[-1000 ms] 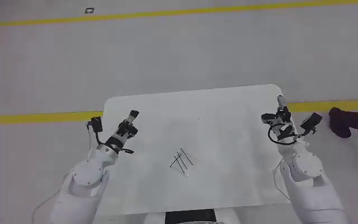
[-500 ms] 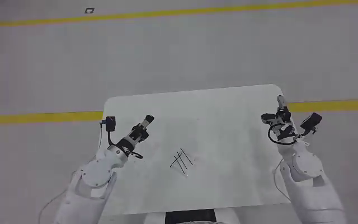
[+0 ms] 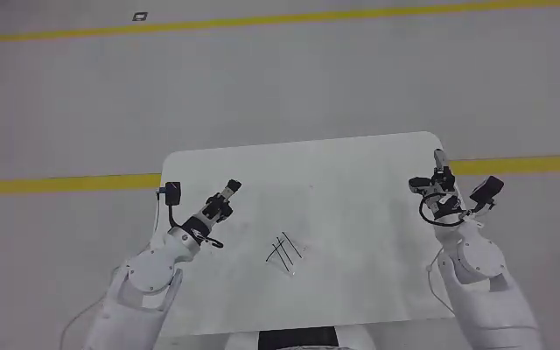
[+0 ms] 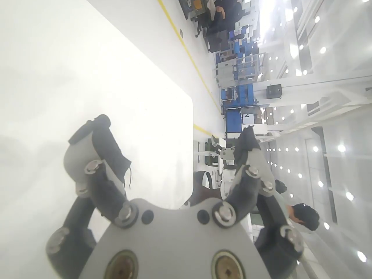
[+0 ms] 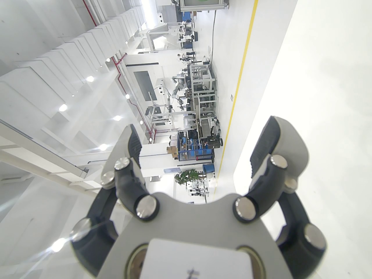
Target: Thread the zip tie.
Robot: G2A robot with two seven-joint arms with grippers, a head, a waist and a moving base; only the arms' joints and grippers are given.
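Note:
Four thin black zip ties [image 3: 283,251] lie together near the front middle of the white table [image 3: 350,175]. My left gripper [image 3: 231,186] hangs over the table's left part, up and to the left of the ties, apart from them. In the left wrist view that gripper [image 4: 174,129] stands open with nothing between its fingers. My right gripper [image 3: 439,162] is at the table's right edge, far from the ties. Its own view shows it [image 5: 203,134] open and empty.
The table's rounded right corner [image 4: 189,100] shows past the left gripper. A yellow floor line [image 3: 70,184] runs behind the table. A dark object [image 3: 535,190] sat on the floor off the right side earlier.
My left arm swung rightward over the table toward the zip ties between one second and half a second ago, then held still. The right arm has not moved.

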